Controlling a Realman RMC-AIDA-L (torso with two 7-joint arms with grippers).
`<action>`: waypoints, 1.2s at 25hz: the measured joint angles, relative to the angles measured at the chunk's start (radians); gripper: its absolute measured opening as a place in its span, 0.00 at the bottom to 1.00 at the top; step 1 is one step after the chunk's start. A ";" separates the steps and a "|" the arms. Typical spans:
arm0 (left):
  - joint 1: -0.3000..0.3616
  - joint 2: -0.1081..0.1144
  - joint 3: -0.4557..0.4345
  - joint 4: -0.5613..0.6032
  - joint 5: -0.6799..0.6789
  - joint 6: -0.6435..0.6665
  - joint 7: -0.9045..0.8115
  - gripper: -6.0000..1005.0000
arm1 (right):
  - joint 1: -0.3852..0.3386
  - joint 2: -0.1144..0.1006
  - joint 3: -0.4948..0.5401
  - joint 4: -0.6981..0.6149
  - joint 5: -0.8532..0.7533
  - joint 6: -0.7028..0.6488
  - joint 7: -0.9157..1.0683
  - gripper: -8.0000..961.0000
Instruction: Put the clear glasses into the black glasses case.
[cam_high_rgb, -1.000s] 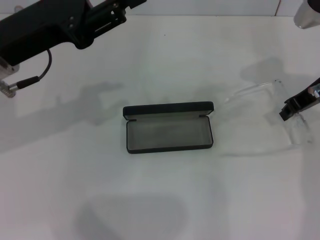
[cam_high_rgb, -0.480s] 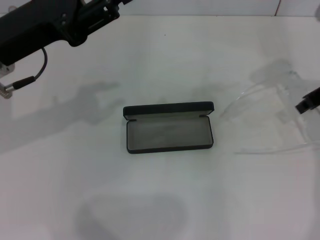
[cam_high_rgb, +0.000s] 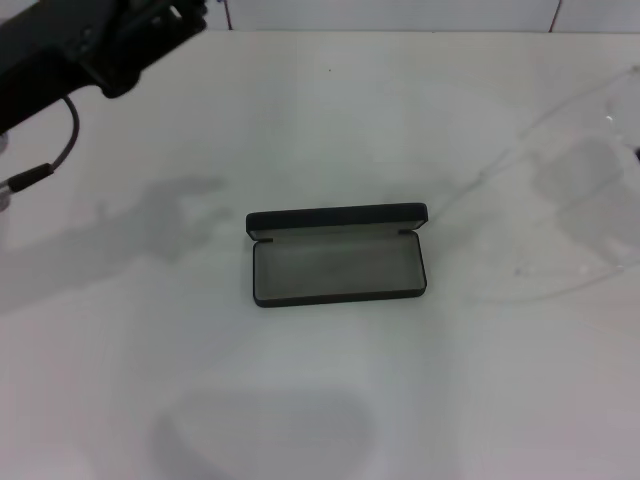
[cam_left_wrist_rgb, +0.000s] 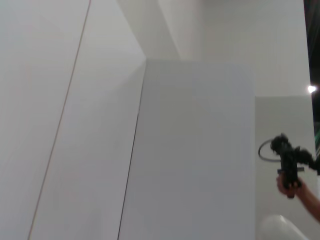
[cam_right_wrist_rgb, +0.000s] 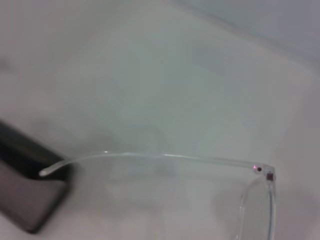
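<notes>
The black glasses case (cam_high_rgb: 338, 216) lies open at the middle of the white table, lid standing at the back and grey lining bare. The clear glasses (cam_high_rgb: 480, 182) hang raised above the table at the far right, temple arms pointing toward the case. They run past the head view's right edge, where my right gripper is out of sight. In the right wrist view one clear temple arm (cam_right_wrist_rgb: 165, 156) stretches to a corner of the case (cam_right_wrist_rgb: 22, 202), with a lens rim beside the hinge. My left arm (cam_high_rgb: 60, 50) is up at the far left corner, its gripper out of frame.
A faint shadow of the glasses (cam_high_rgb: 590, 180) falls on the table at the right. The table's far edge meets a white wall (cam_high_rgb: 400, 12). The left wrist view faces white walls, with a person's hand holding a black device (cam_left_wrist_rgb: 290, 167) far off.
The glasses have risen off the table and shifted right and back. The right gripper has left the head view's right edge. The left arm has drawn back toward the left corner.
</notes>
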 joint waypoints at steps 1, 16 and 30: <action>0.002 -0.002 -0.003 -0.005 -0.012 0.011 -0.004 0.41 | -0.033 0.006 -0.001 -0.036 0.070 0.001 -0.056 0.13; -0.132 -0.002 0.254 -0.095 -0.054 0.090 -0.009 0.18 | -0.156 0.009 -0.163 0.208 0.773 0.032 -0.807 0.13; -0.166 -0.003 0.301 -0.189 0.009 0.085 0.077 0.09 | -0.140 0.008 -0.318 0.229 0.960 0.150 -0.908 0.13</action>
